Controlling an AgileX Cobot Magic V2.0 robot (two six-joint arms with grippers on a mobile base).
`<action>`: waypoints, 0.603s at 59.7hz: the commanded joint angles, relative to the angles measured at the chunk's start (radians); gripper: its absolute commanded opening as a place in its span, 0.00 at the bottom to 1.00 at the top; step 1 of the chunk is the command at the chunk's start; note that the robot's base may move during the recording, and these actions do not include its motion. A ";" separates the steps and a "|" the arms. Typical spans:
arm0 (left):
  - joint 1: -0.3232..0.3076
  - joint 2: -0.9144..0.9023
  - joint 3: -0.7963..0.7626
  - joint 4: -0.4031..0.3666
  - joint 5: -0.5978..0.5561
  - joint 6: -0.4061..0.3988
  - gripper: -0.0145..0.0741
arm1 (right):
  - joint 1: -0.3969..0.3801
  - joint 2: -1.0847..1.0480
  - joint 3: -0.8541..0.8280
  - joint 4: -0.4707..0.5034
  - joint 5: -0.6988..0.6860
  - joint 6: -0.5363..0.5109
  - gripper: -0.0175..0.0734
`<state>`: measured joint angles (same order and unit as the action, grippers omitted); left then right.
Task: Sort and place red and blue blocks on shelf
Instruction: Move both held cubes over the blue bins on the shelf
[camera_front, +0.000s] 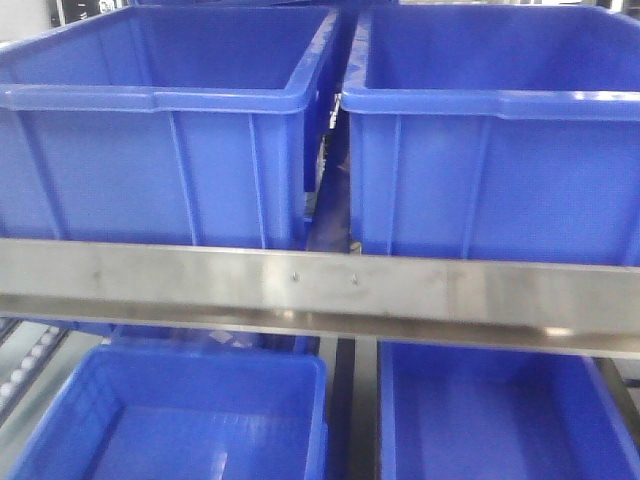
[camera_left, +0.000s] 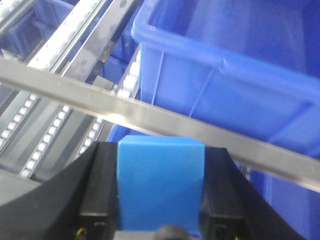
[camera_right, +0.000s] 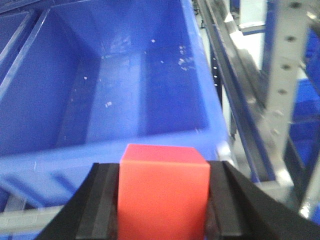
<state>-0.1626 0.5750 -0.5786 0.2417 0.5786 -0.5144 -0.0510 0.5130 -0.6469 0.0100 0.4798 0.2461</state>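
Blue block (camera_left: 160, 190) is sitting clamped in the left gripper (camera_left: 161, 149), both fingers pressing its sides and its top face showing. The rail (camera_left: 150, 112) of the shelf (camera_left: 107, 22) is running slantwise just ahead of it, so the rail is lying between the block and the big bin (camera_left: 225, 65), which is standing beyond it, up and to the right. White roller tracks (camera_left: 47, 137) are lying ahead-left. Judging by that, the left arm is needing to go up over the rail and rightward to reach the bin mouth. Going straight ahead is risking a knock on the rail.

The front view is showing neither block nor either gripper. It is showing only the upper left bin (camera_front: 150, 150) and upper right bin (camera_front: 490, 160) standing side by side behind the rail, with a narrow gap between them and more bins below.

Red block (camera_right: 162, 195) is sitting squeezed from both sides in the right gripper (camera_right: 162, 167). The open bin (camera_right: 115, 85) is lying straight ahead and lower, its near wall just past the block. A steel post (camera_right: 285, 75) is standing off to the right, apart from the gripper. The right arm is looking better placed, since a short forward move over the near wall is likely putting the red block above the bin's hollow. Which colour is belonging in which bin, cannot tell.
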 joint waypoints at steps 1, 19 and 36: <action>0.000 0.002 -0.028 0.011 -0.073 -0.004 0.30 | -0.003 0.001 -0.028 -0.010 -0.090 -0.005 0.26; 0.000 0.002 -0.028 0.011 -0.073 -0.004 0.30 | -0.003 0.001 -0.028 -0.010 -0.090 -0.005 0.26; 0.000 0.002 -0.028 0.011 -0.073 -0.004 0.30 | -0.003 0.001 -0.028 -0.010 -0.090 -0.005 0.26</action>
<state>-0.1626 0.5750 -0.5786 0.2417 0.5786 -0.5144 -0.0510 0.5130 -0.6469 0.0100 0.4798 0.2461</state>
